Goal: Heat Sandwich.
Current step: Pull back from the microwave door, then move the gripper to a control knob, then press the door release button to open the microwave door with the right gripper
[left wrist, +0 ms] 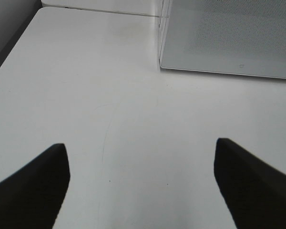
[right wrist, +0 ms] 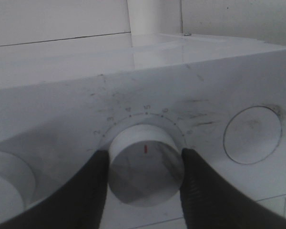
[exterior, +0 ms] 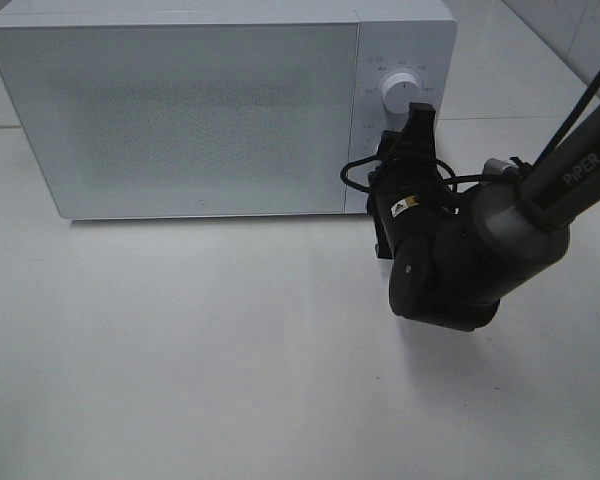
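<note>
The white microwave (exterior: 180, 110) stands at the back of the table with its door closed. The sandwich is hidden or out of view. My right gripper (exterior: 418, 118) is at the control panel, below the upper knob (exterior: 400, 92). In the right wrist view its two fingers press on both sides of a white dial with a red mark (right wrist: 145, 164), so the right gripper (right wrist: 144, 164) is shut on it. My left gripper (left wrist: 143, 186) is open and empty above the bare table, its fingers (left wrist: 33, 186) wide apart. The microwave's lower corner (left wrist: 229, 38) lies ahead of it.
The white table (exterior: 180, 350) stretches in front of the microwave. The right arm (exterior: 500, 230) hangs over the table's right side. A second knob (right wrist: 7, 183) and a round button (right wrist: 252, 136) flank the gripped dial. A table edge (left wrist: 9, 52) shows in the left wrist view.
</note>
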Motion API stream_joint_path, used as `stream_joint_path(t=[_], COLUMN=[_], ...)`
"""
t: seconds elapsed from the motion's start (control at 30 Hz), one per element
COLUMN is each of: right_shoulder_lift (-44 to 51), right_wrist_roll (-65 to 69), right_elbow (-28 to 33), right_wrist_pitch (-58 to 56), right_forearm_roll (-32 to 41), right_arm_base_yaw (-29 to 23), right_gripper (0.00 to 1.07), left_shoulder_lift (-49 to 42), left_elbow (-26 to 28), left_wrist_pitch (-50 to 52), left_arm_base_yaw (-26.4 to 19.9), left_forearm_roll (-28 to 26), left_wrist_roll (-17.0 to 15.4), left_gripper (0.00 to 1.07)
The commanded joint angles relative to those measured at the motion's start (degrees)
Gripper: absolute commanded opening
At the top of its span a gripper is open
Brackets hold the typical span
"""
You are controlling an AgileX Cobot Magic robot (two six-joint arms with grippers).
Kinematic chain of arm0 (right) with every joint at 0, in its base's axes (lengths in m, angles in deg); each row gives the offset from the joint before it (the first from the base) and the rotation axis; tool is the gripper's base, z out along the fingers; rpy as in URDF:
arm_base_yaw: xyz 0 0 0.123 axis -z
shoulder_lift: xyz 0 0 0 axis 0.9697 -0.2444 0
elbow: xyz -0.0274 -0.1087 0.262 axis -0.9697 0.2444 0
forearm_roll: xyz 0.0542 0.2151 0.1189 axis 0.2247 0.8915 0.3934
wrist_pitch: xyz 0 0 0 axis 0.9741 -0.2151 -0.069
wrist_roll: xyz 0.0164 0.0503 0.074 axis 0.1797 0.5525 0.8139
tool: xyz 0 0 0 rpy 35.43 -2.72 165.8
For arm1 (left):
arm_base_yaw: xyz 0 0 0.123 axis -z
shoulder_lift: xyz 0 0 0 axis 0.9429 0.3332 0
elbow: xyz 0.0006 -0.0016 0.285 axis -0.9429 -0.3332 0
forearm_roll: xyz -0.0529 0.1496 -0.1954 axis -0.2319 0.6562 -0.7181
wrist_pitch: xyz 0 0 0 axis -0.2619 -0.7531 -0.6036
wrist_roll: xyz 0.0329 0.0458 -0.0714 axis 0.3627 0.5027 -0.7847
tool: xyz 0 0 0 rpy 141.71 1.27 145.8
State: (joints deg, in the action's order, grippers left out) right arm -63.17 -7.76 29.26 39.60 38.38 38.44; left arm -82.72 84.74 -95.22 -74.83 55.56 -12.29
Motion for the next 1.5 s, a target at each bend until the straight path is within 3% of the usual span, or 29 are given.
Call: stream_joint_path(t=[0.03, 0.07, 0.1, 0.17, 0.2, 0.23, 0.27, 0.37, 0.77, 1.07, 1.33, 1.37, 1.47, 1.5], right_shoulder_lift=[0.17, 0.29, 0.29, 0.52, 0.69, 0.86, 0.86, 1.72, 8.08, 13.18, 22.98, 25.38, 27.5, 29.22], right_wrist_roll=[-1.83, -1.78, -1.78, -1.78, -1.78, -1.78, -1.78, -1.72, -6.13, -16.9, -39.36, -43.77, -46.7, -47.96], right_elbow=[-0.46, 0.11, 0.11, 1.03, 1.95, 2.35, 2.35, 4.3, 11.34, 14.61, 14.67, 14.67, 14.67, 14.61], right_wrist_pitch=[6.65, 6.65, 6.65, 6.65, 6.7, 6.7, 6.7, 6.7, 6.7, 5.9, -14.55, -22.98, -30.6, -38.56], right_forearm_roll=[-1.26, -1.26, -1.26, -1.32, -1.38, -1.38, -1.38, -1.95, -8.42, -17.07, -26.93, -30.19, -33.63, -37.99], right_arm_base_yaw=[0.06, -0.11, -0.11, -0.11, -0.11, -0.11, -0.11, -0.11, -0.11, 0.11, 4.07, 5.33, 7.16, 9.4], right_gripper=[0.21, 0.31, 0.31, 0.43, 0.55, 0.61, 0.61, 0.74, 0.75, 0.75, 0.75, 0.75, 0.75, 0.75], left_shoulder_lift=[-1.38, -1.38, -1.38, -1.38, -1.38, -1.38, -1.38, -1.38, -1.38, -1.38, -1.38, -1.38, -1.38, -1.38], left_elbow=[-0.11, -0.11, -0.11, -0.11, -0.11, -0.11, -0.11, -0.11, -0.11, -0.11, -0.11, -0.11, -0.11, -0.11], left_wrist_pitch=[0.06, 0.06, 0.06, 0.06, 0.06, 0.06, 0.06, 0.06, 0.06, 0.06, 0.06, 0.06, 0.06, 0.06], left_arm_base_yaw=[-0.11, -0.11, -0.11, -0.11, -0.11, -0.11, -0.11, -0.11, -0.11, -0.11, -0.11, -0.11, -0.11, -0.11], left_forearm_roll=[-0.4, -0.4, -0.4, -0.4, -0.4, -0.4, -0.4, -0.4, -0.4, -0.4, -0.4, -0.4, -0.4, -0.4], left_wrist_roll=[0.06, 0.06, 0.06, 0.06, 0.06, 0.06, 0.06, 0.06, 0.06, 0.06, 0.06, 0.06, 0.06, 0.06], left_gripper=[0.76, 0.76, 0.76, 0.76, 0.76, 0.76, 0.76, 0.76, 0.76, 0.76, 0.76, 0.76, 0.76, 0.76])
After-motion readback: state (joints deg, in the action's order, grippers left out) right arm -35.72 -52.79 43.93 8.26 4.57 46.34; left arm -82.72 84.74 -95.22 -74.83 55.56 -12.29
